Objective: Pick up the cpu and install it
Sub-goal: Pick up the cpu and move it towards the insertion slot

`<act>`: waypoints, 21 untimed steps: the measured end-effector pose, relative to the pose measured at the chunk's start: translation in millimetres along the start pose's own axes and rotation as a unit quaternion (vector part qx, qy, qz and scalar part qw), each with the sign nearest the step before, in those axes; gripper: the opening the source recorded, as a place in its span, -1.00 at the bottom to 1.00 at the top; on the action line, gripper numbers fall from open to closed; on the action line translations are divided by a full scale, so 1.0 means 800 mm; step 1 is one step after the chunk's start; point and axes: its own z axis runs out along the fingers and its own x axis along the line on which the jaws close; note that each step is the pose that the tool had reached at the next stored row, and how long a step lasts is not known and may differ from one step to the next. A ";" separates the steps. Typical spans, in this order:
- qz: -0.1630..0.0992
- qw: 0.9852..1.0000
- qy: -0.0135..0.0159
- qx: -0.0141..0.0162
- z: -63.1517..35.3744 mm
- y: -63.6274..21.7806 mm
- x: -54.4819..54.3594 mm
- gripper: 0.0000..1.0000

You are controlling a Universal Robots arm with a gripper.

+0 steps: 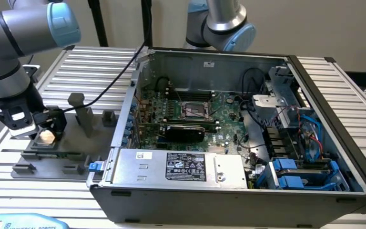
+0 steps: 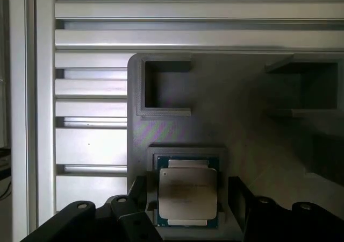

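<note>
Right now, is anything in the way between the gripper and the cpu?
No, nothing visible. The cpu lies bare, shiny side up, in its pocket on the grey fixture, and the gripper hangs right over it, open, a finger on each side.

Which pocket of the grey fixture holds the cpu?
The pocket flanked by the open gripper holds the cpu; the two bracket-walled pockets beyond it are empty.
</note>
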 end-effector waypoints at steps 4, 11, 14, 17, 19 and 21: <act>0.000 1.000 0.000 0.000 0.000 0.000 0.000 0.43; 0.000 1.000 0.000 0.000 0.000 0.001 0.000 0.25; 0.000 1.000 0.000 0.000 0.000 0.002 0.000 0.25; 0.000 1.000 0.000 0.000 0.001 0.002 0.000 0.25; 0.000 1.000 0.000 0.000 0.001 0.002 0.000 0.25; 0.000 1.000 0.000 0.000 0.001 0.002 0.000 0.25</act>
